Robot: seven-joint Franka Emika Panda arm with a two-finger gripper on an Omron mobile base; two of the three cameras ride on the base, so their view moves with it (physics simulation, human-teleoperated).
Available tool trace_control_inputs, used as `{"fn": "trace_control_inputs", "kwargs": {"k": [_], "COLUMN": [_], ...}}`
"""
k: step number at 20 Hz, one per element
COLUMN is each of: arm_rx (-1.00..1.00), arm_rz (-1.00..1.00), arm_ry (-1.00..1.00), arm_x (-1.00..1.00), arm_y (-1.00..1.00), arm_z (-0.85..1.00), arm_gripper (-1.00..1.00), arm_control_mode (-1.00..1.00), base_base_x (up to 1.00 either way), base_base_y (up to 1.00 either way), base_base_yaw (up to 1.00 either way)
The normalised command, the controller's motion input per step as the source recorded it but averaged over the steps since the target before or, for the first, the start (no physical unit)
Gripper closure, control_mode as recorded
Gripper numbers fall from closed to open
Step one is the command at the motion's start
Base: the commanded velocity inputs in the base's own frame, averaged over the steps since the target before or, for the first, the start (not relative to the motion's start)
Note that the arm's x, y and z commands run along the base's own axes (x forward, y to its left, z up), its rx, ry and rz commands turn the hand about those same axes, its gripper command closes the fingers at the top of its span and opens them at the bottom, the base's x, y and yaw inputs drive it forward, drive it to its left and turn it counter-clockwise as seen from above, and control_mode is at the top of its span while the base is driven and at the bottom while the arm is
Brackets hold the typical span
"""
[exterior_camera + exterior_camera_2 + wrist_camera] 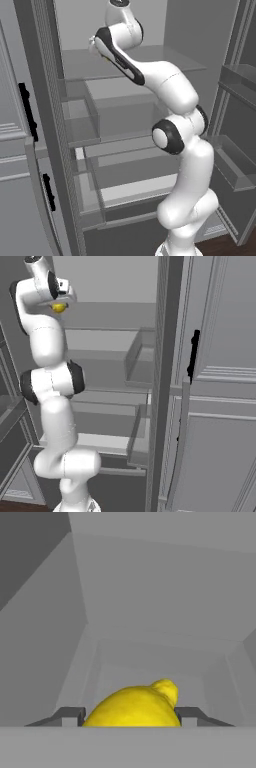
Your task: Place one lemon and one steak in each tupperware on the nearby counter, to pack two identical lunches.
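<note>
A yellow lemon (135,704) sits between the two dark fingertips of my gripper (131,714), which is shut on it. In the right base view the lemon (59,307) shows as a small yellow spot under the gripper (62,302), high up at the level of the open fridge's upper shelf. From the left base, the gripper (93,46) is at the front of that shelf (165,57). The hand looks down into the grey fridge interior. The counter, the tupperware and the steak are out of view.
The open fridge has grey shelves and a clear drawer (125,107) behind my arm. Its door bins (235,165) stand to the right. A grey panelled cabinet with black handles (193,356) flanks the fridge, also seen at the left (27,110).
</note>
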Motion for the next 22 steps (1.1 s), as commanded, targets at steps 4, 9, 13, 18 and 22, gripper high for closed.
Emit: {"fn": "trace_control_inputs", "kwargs": {"k": [4,9,13,18,22], "arm_rx": [0.00,0.00,0.00,0.00,0.00], "arm_rz": [0.01,0.01,0.02,0.05,0.06], "arm_ry": [-0.14,-0.07,0.00,0.10,0.14], "arm_x": [-1.00,-1.00,-1.00,-1.00,-1.00], "arm_y": [-0.12,-0.19,-0.40,-0.57,-0.51], "arm_z": [-0.43,-0.27,0.00,0.00,-0.21], "arm_gripper": [1.00,1.00,1.00,1.00,1.00], "arm_control_mode": [-1.00,-1.00,-1.00,-1.00,-1.00], "base_base_x": [0.00,0.00,0.00,0.00,0.00], "base_base_y": [0.00,0.00,0.00,0.00,0.00], "base_base_yaw": [0.00,0.00,0.00,0.00,0.00]}}
